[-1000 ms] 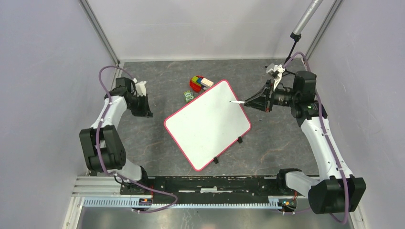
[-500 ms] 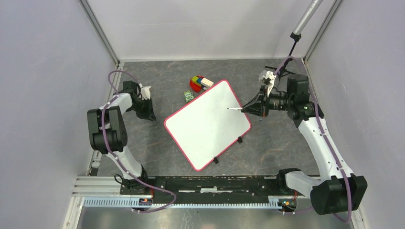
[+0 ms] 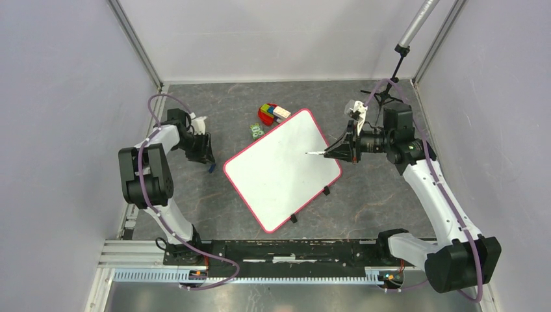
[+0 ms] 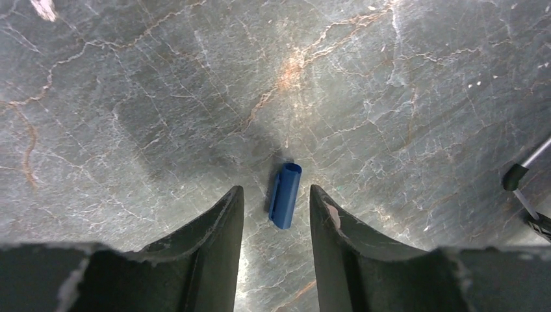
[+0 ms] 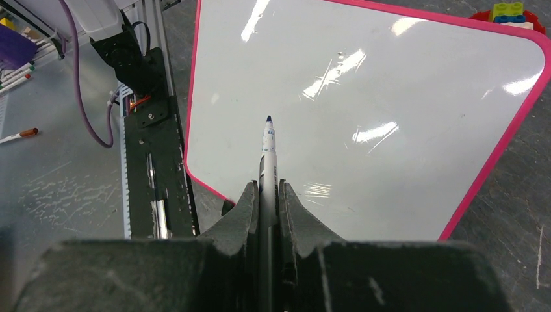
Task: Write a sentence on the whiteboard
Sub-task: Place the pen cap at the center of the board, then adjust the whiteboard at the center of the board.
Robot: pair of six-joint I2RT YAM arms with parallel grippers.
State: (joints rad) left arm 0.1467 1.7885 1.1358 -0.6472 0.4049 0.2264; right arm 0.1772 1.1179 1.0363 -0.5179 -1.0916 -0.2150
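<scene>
Marker (image 5: 268, 149) is clamped tight in the right jaws, long axis aimed tip-first over the blank whiteboard (image 3: 273, 175) lying mid-table, so the right arm (image 3: 442, 195) is clearly nearer, while the left jaws hang released over a blue cap (image 4: 285, 195) near the left edge.

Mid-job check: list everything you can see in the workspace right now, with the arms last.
whiteboard: one, white with pink-red rim, middle of the table, turned at an angle, no writing on it
clips: two, black, on the whiteboard's near right edge
marker: one, white body with dark blue tip, uncapped, tip over the whiteboard
marker cap: one, blue, lying on the table left of the whiteboard
toy blocks: one small pile, red, yellow, green and blue, by the whiteboard's far corner
small green item: one, beside the blocks, too small to identify
table: one, dark grey marbled
left pincer: open, over the marker cap
right pincer: shut on the marker
</scene>
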